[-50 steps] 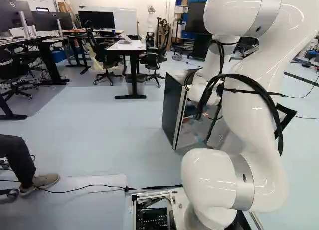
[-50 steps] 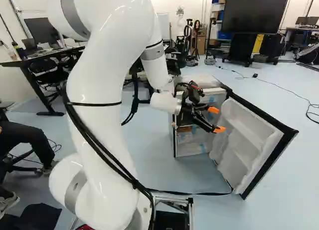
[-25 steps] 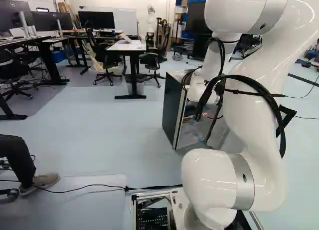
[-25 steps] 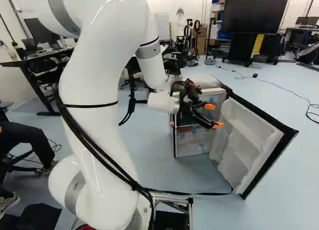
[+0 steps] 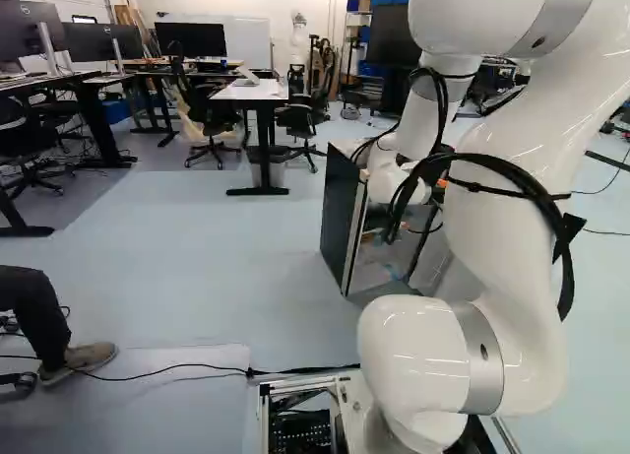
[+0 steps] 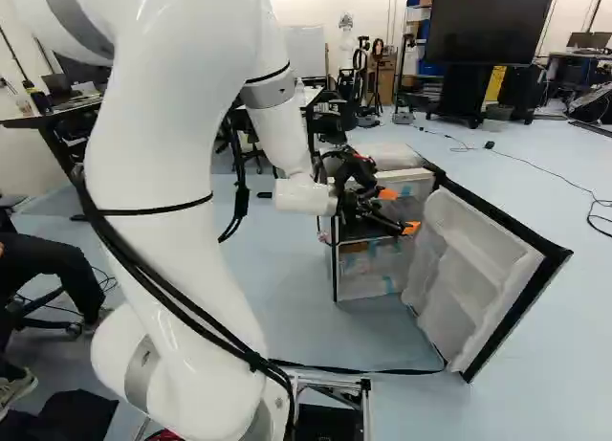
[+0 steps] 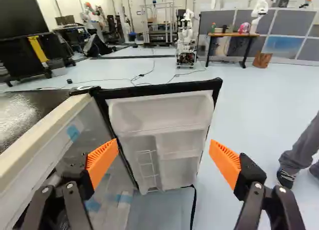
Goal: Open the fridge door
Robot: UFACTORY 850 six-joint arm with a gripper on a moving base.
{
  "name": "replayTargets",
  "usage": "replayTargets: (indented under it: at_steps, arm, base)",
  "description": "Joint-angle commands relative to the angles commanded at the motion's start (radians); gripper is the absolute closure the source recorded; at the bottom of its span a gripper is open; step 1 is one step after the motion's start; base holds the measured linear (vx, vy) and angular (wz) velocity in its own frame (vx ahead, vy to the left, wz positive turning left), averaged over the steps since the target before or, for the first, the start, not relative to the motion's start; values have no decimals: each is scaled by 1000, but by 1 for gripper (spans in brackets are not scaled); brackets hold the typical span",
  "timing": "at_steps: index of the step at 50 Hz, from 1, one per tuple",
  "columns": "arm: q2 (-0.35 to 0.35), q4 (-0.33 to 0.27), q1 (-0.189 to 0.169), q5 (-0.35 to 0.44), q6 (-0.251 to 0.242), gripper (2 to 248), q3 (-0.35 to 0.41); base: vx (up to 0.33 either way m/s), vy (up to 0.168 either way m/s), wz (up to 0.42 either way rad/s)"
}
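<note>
In the right base view my gripper [image 6: 396, 211] is in front of the fridge's opening, left of the swung-out fridge door [image 6: 476, 269]. The small fridge [image 6: 382, 154] shows its inner shelves and blue tape. In the wrist view the gripper [image 7: 164, 159] stands wide open with nothing between its orange pads. Ahead of it is the white inner side of the door [image 7: 164, 115], with molded shelves and a black edge; the fridge body [image 7: 45, 145] lies beside one finger. The left base view shows the fridge's dark side [image 5: 342, 213], partly behind my arm.
In the wrist view, a person's leg [image 7: 299, 150] stands beside the gripper, and another robot [image 7: 186, 40] is beyond the door. A dark strap [image 6: 354, 369] lies on the floor before the base. A white desk [image 5: 252, 92] stands farther back. A seated person's shoe [image 5: 91, 357] is nearby.
In the right base view the gripper has drawn back leftward, away from the door and toward the fridge's open front. The upper arm has swung left too. Door, fridge and base have not shifted.
</note>
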Motion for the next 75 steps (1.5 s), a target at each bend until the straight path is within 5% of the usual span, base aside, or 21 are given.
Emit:
replayTargets:
  at_steps: [75]
  arm:
    - [399, -789, 165, -191, 152, 3, 352]
  base:
    - [0, 0, 0]
